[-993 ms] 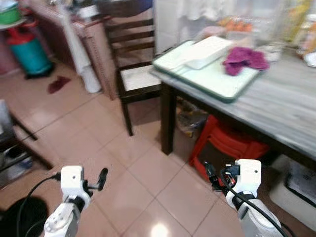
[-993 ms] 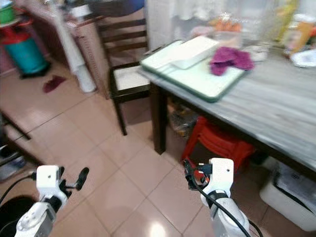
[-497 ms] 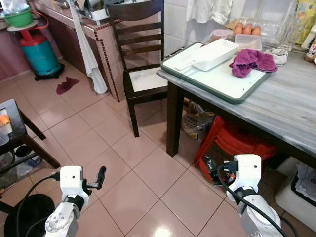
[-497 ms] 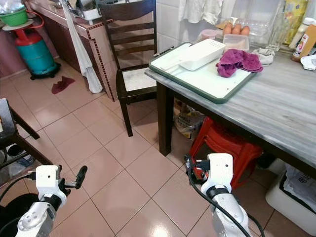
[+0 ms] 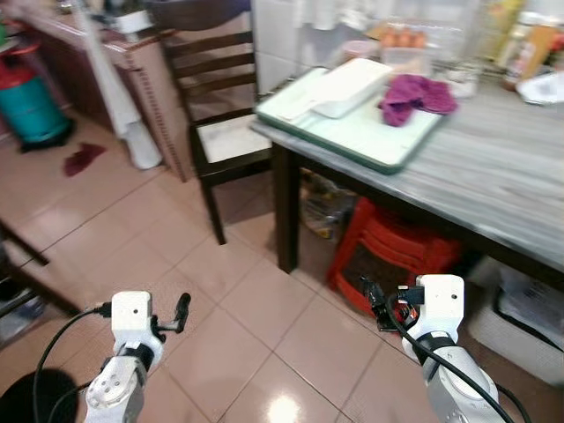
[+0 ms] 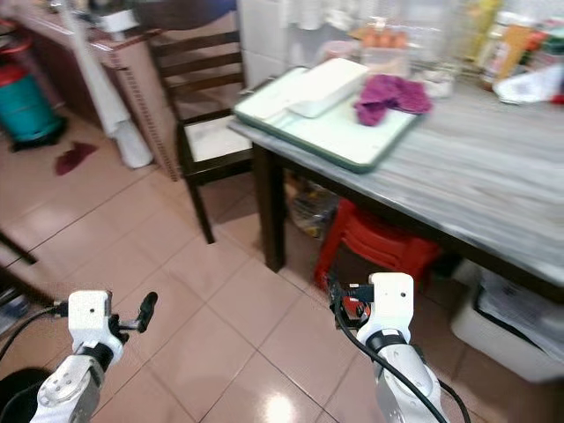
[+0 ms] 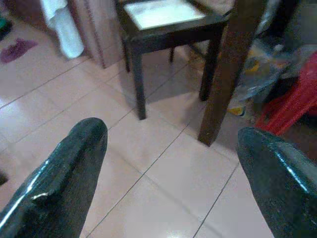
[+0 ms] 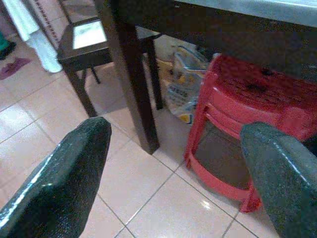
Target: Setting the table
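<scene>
The big grey table (image 5: 493,176) stood ahead and to the right, and the things for setting it sat near its left corner. A pale green tray (image 5: 370,132) lay by that corner, probably so it was easy to reach. On the tray were a white flat box (image 5: 348,86) and a purple cloth (image 5: 416,92), side by side. Behind them were eggs (image 6: 381,37) and some bottles, too blurry to name.

Both arms were held at about table height over the tiled floor (image 5: 132,220), not yet over the table. It looked like the robot was only on its way there. The left gripper (image 7: 168,163) had its fingers spread wide and held nothing. The right gripper (image 8: 173,168) was spread wide too, and empty.

A dark wooden chair (image 5: 220,132) stood just beside the table corner. A red stool (image 8: 247,114) sat under the table, near a table leg (image 8: 130,79). These could get in the way of stepping close.
</scene>
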